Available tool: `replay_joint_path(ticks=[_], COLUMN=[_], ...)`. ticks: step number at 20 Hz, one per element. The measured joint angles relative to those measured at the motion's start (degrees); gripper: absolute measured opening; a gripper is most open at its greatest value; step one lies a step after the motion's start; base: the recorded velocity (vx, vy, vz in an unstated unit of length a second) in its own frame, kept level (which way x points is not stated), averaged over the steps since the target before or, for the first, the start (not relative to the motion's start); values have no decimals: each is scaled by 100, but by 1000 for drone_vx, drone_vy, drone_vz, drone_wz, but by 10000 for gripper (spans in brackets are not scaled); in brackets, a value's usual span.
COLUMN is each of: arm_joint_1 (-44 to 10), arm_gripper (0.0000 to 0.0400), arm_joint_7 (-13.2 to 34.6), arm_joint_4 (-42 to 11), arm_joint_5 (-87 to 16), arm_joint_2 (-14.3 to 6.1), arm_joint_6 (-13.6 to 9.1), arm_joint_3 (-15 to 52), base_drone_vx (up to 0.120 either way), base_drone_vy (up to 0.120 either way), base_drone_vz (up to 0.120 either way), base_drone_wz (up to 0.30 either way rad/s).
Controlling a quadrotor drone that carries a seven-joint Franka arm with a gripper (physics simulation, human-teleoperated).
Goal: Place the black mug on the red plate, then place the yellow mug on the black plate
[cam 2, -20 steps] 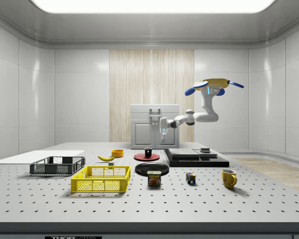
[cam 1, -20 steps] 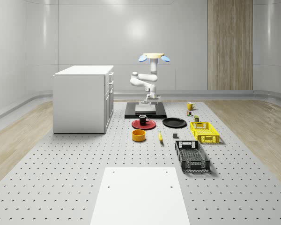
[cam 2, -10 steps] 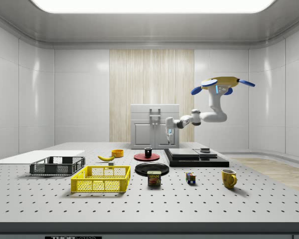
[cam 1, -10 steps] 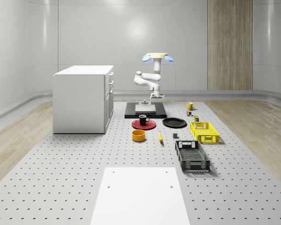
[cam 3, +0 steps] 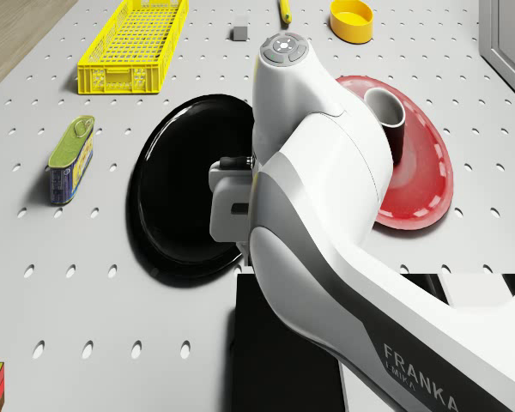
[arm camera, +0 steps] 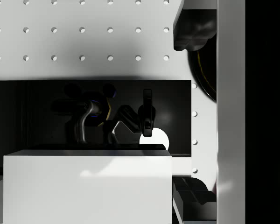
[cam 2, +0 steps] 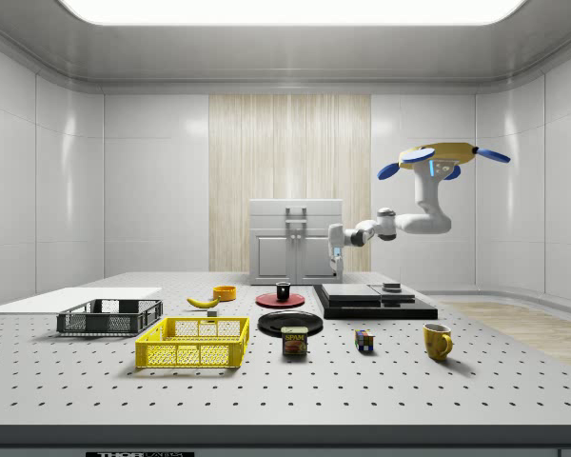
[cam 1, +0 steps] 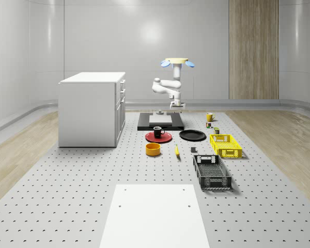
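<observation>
Black mug (cam 1: 157, 132) stands upright on the red plate (cam 1: 166, 138), so I read that part of the job as done. The gripper (cam 2: 337, 267) hangs in the air with its fingers (arm camera: 194, 29) spread apart and nothing between them. It is above the low black platform (cam 1: 144, 124), over the end nearest the black plate (cam 1: 192, 135). In the whole-scene view that plate lies at about five o'clock from the gripper and just beside the red plate, at its three o'clock. The yellow mug (cam 1: 209, 117) sits on the table well apart from the gripper, at roughly two o'clock from the black plate in the same view. The drone (cam 1: 176, 62) hovers high over the platform with the arm bent down from it. Farther out, a yellow crate (cam 1: 226, 145) lies at about four o'clock from the black plate, and a white cabinet (cam 1: 92, 108) stands at nine o'clock from the platform.
</observation>
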Motion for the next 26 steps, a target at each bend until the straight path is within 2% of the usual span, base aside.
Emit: replay_joint_path(ticks=[26], arm_joint_1=[0], arm_gripper=[400], arm_joint_7=[0], arm_joint_4=[0], arm_joint_5=[1], arm_joint_2=[-3], arm_joint_6=[2], arm_joint_3=[-1], base_drone_vx=[-120], base_drone_vy=[120], base_drone_vz=[0], base_drone_wz=[0])
